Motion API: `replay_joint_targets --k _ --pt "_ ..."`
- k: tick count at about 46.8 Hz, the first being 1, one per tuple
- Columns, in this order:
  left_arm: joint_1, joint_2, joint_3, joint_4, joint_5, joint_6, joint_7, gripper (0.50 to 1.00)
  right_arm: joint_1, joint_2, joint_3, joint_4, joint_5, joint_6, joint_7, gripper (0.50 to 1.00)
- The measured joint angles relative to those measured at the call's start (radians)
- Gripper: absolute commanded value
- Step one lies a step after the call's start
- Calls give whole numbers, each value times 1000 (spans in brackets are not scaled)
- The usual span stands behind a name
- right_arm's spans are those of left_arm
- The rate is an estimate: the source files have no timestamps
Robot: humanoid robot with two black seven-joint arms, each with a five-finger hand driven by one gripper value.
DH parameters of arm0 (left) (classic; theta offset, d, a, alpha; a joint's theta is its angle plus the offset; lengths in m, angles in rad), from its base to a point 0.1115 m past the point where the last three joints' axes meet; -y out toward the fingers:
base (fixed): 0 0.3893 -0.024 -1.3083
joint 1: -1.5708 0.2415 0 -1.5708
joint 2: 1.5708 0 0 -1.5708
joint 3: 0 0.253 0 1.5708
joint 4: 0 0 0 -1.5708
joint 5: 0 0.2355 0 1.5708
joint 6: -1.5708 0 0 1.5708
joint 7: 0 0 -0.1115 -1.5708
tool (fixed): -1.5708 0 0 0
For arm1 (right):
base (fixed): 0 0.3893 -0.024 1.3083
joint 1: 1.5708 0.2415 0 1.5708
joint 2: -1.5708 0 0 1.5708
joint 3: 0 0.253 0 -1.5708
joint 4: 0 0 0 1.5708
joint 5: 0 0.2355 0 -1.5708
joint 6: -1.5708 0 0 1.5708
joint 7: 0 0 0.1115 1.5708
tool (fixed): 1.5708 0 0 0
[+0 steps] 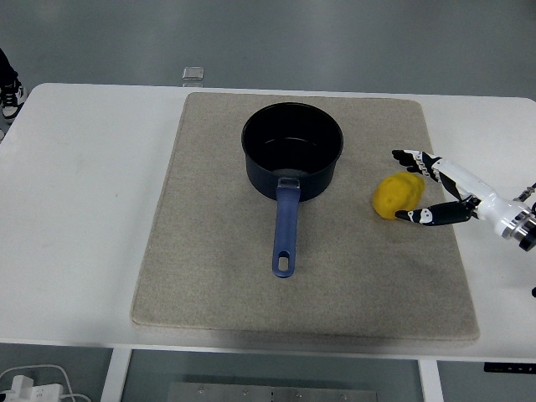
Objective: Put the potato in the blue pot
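A yellow potato (395, 196) lies on the beige mat (209, 251), to the right of the blue pot (292, 151). The pot stands upright near the mat's far middle, its long blue handle (286, 230) pointing toward the near edge. My right hand (419, 186) reaches in from the right edge and sits just right of the potato, fingers spread around its right side: the upper fingers (412, 157) behind it, the thumb (419, 216) at its near right. Nothing is grasped. The left arm is out of sight.
The mat covers most of the white table (84, 193). A small square grey object (193, 74) sits at the table's far edge. A person's shoe (10, 92) shows at the upper left edge. White cables (33, 381) lie on the floor at bottom left.
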Motion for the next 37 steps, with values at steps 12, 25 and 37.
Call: replay_joint_targets --k 12,25,37 --pt "0 0 0 0 -1 0 0 996 -10 5 -2 -2 -4 -6 0 764" --pt "0 0 0 0 -1 0 0 996 -8 5 -2 -3 -4 -19 0 500" --pt "0 0 0 1 -1 0 0 996 -9 13 -4 -2 -5 -39 0 500"
